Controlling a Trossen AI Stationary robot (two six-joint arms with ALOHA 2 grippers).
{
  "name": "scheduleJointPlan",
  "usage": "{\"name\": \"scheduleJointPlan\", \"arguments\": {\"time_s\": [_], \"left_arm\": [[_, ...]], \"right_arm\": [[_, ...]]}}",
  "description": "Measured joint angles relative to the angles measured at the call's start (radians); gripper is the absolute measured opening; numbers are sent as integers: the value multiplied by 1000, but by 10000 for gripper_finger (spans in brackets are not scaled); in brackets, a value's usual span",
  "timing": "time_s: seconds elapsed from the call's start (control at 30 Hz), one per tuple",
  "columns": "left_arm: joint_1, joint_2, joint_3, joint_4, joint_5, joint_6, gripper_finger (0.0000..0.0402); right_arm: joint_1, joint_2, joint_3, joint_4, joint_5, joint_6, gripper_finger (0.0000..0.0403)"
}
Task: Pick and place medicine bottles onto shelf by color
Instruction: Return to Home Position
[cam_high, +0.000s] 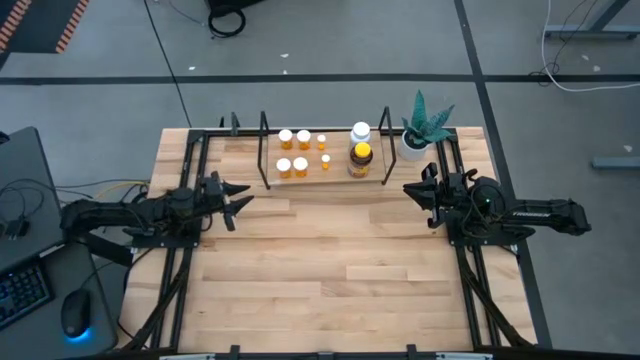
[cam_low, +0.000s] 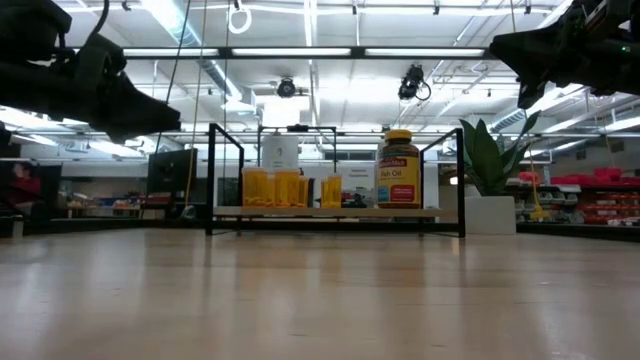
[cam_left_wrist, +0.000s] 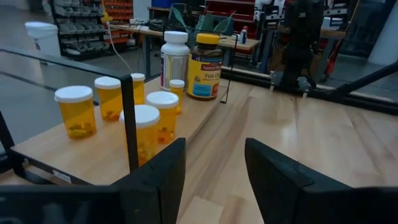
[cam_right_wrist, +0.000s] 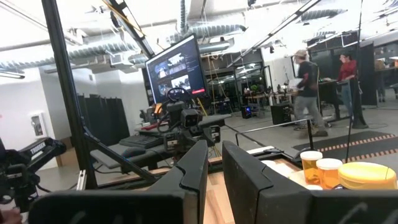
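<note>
six orange bottles (cam_high: 300, 166) stand in two rows on the shelf's (cam_high: 335, 181) left half, with the white bottle (cam_high: 360, 131) and amber bottle (cam_high: 361, 158) at its right end. the shelf sits at the table's (cam_high: 330, 265) far edge, a plant (cam_high: 424, 124) just beside it. my left pincer (cam_high: 243, 196) hangs off its left and my right pincer (cam_high: 410, 192) off its right, left fingers apart, right fingers nearly shut, both holding nothing.

Light: bright, even, from ceiling strip lights (cam_low: 310, 50) at 12 o'clock, low view.
Glare: pale sheen on the table (cam_low: 320, 300) at 6 o'clock.
Shadows: faint, soft-edged, high view.
</note>
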Motion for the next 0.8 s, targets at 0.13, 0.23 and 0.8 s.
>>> {"name": "scheduleJointPlan", "arguments": {"time_s": [0.13, 0.23, 0.8], "left_arm": [[0, 0, 0, 0, 0, 52, 172], [0, 0, 0, 5, -1, 80, 172], [1, 0, -3, 66, -3, 187, 172]], "right_arm": [[0, 0, 0, 0, 0, 0, 57], [0, 0, 0, 0, 0, 0, 57], [0, 0, 0, 0, 0, 0, 57]]}}
